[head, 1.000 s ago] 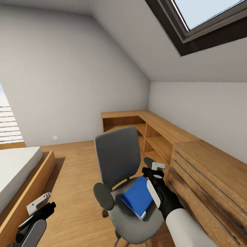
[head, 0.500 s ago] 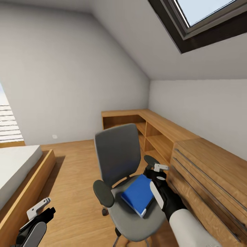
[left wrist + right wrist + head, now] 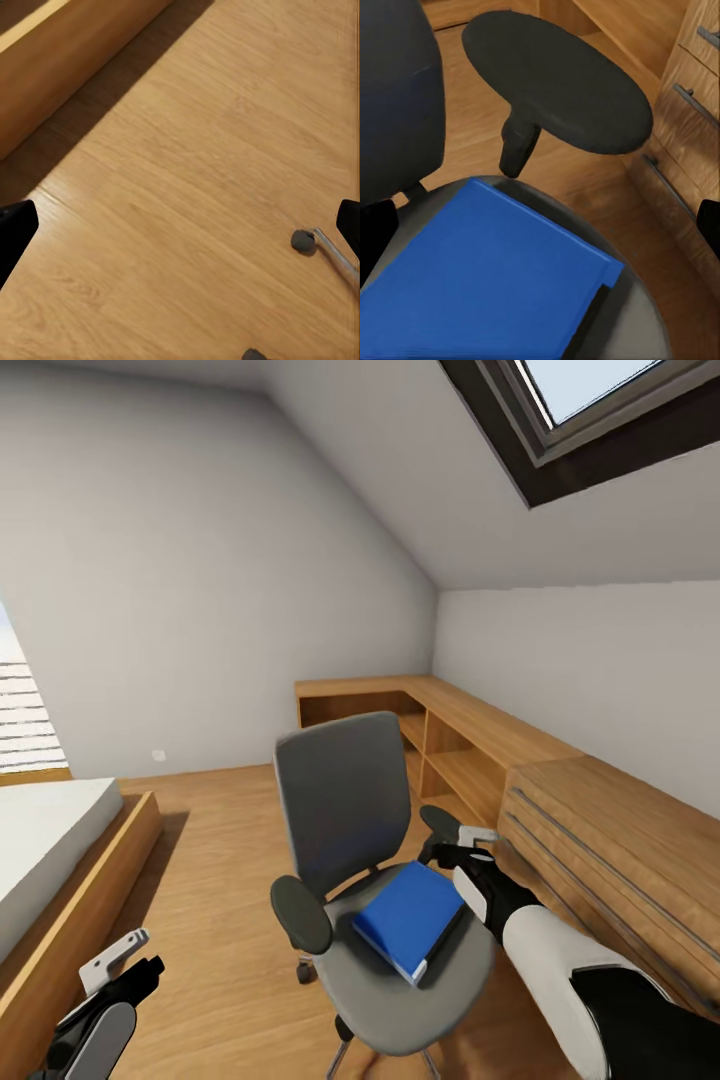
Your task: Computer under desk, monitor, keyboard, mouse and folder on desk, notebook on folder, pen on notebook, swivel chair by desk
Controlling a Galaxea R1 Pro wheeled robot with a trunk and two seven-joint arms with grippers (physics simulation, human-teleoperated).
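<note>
Blue folder (image 3: 408, 916) flat on swivel chair (image 3: 345, 815) seat. Right gripper (image 3: 462, 847) just beside armrest (image 3: 559, 94), fingers apart. Left gripper (image 3: 125, 960) low over floor (image 3: 202, 172), fingers apart.

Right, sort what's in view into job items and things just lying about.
Job items: blue folder lying on the seat of the swivel chair; right gripper beside the folder; left gripper low over the floor.

Just there: bed, drawer unit, corner shelving, skylight.

A blue folder (image 3: 408, 918) is lying on the swivel chair (image 3: 345, 822) seat. The right gripper (image 3: 462, 848) is hovering just beside the folder's far corner.
</note>
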